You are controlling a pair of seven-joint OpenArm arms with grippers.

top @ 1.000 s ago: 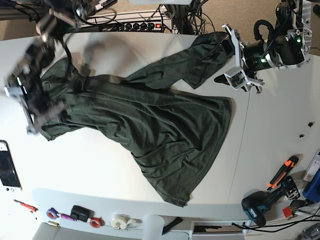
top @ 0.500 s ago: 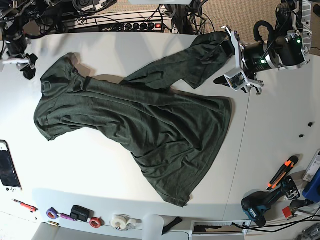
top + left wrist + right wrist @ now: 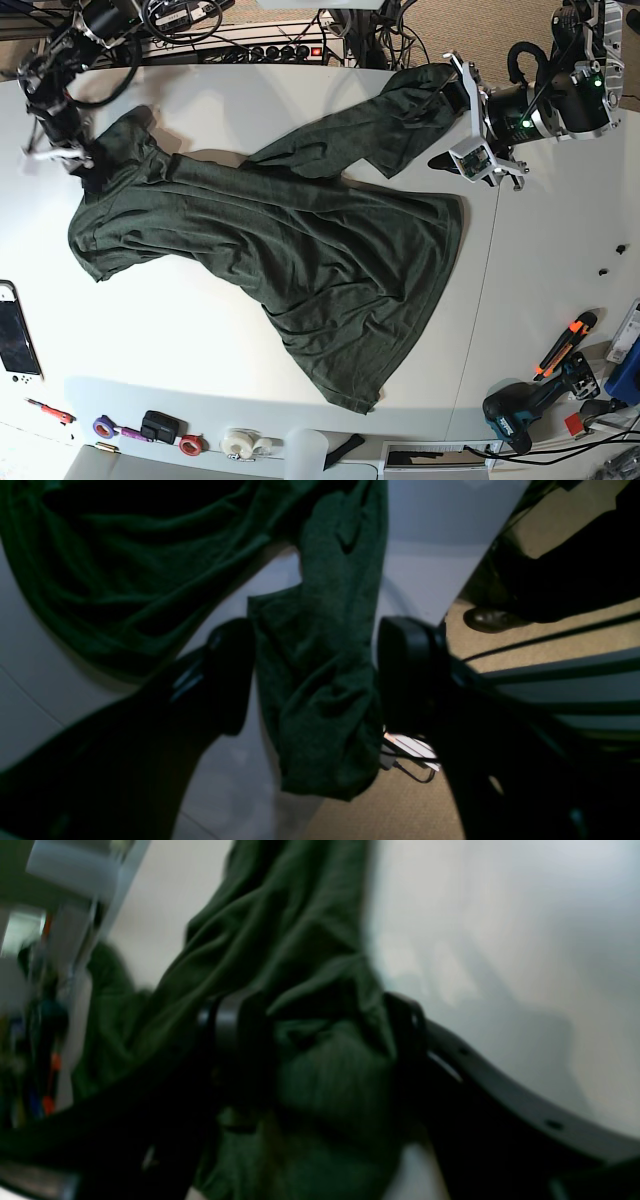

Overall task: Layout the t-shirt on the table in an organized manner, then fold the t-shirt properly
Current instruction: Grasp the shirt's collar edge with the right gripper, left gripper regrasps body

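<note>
While the t-shirt (image 3: 300,250) lies spread on the counter (image 3: 180,340), the left gripper (image 3: 315,680) hovers above a sleeve, jaws apart. The right gripper (image 3: 320,1050) is closing on bunched fabric.

I note the t-shirt (image 3: 290,240) is matt, heathered dark green cloth, soft and creased. The table (image 3: 560,290) reads as smooth white, faintly sheened. Left gripper (image 3: 315,675) fingers (image 3: 407,670) look like smooth black plastic.
</note>
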